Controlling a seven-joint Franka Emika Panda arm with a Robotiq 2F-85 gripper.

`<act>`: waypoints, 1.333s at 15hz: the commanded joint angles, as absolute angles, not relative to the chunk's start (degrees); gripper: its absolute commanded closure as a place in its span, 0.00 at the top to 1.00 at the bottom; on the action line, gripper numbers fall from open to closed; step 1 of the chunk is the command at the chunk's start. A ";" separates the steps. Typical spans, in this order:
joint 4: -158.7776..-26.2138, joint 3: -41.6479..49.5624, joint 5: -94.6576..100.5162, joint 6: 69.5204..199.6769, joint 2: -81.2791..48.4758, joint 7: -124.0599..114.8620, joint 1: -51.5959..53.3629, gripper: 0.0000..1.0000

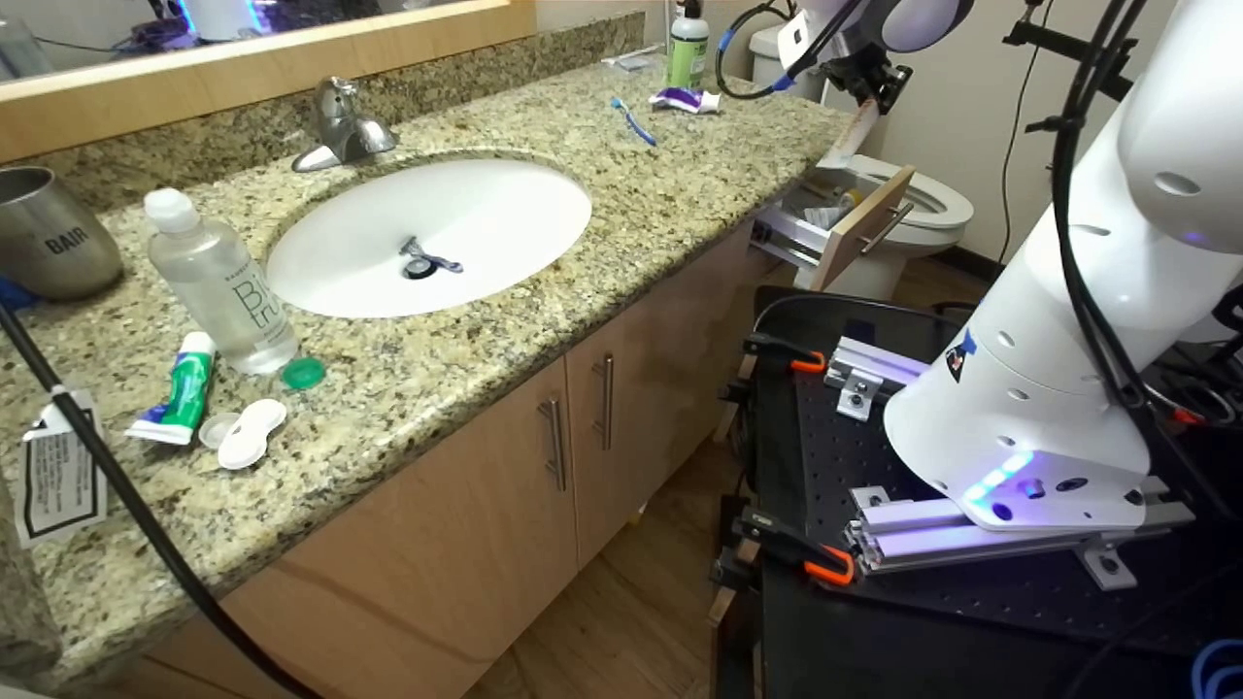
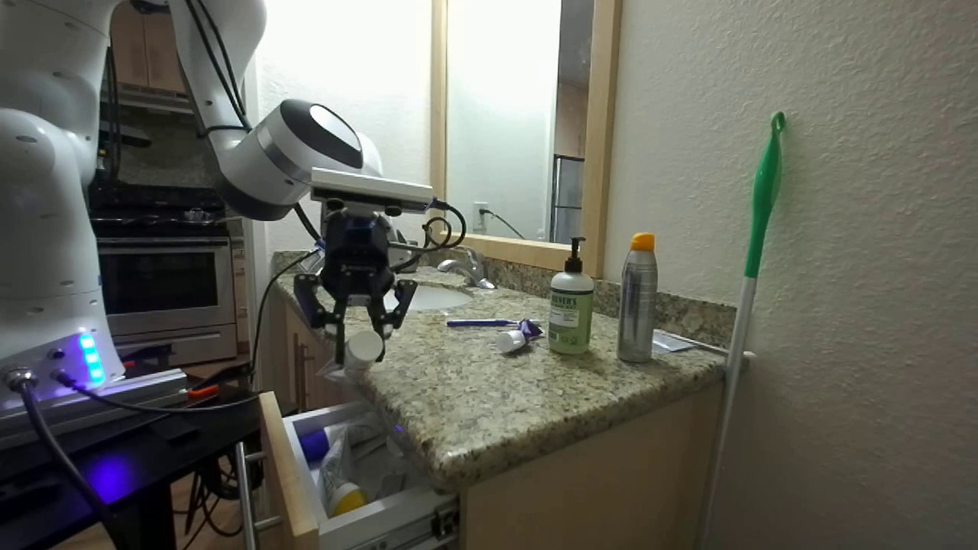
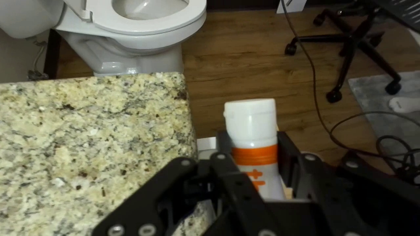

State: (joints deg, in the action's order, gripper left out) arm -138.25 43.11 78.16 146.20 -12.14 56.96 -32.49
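By counter's edge [image 3: 187,121], the claw [image 2: 361,354] grips a tube [image 3: 255,152].

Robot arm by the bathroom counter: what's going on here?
The robot's fingers are closed on an orange-banded white tube. It is held out past the edge of the granite counter, above the open drawer, which holds a yellow-ended item. A toothbrush lies on the counter.

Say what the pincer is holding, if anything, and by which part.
A white tube, gripped by the pincer about its orange band, just below the white cap.
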 commanded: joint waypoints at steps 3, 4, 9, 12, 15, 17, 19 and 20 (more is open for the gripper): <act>-137.87 41.09 77.44 150.22 -16.52 69.20 -37.43 0.12; -138.68 40.47 74.19 151.82 -16.12 71.28 -38.89 0.12; -141.01 36.76 58.94 164.01 -16.26 80.70 -48.04 0.64; -142.77 33.82 49.16 172.02 -16.21 87.02 -53.35 0.83; -145.79 26.76 37.72 173.29 -12.65 96.33 -60.11 1.00; -148.73 21.77 29.22 168.86 -6.83 103.00 -64.46 1.00; -152.10 16.54 18.12 166.55 -0.55 111.11 -68.29 1.00; -153.59 13.81 12.78 166.09 2.15 112.29 -70.01 1.00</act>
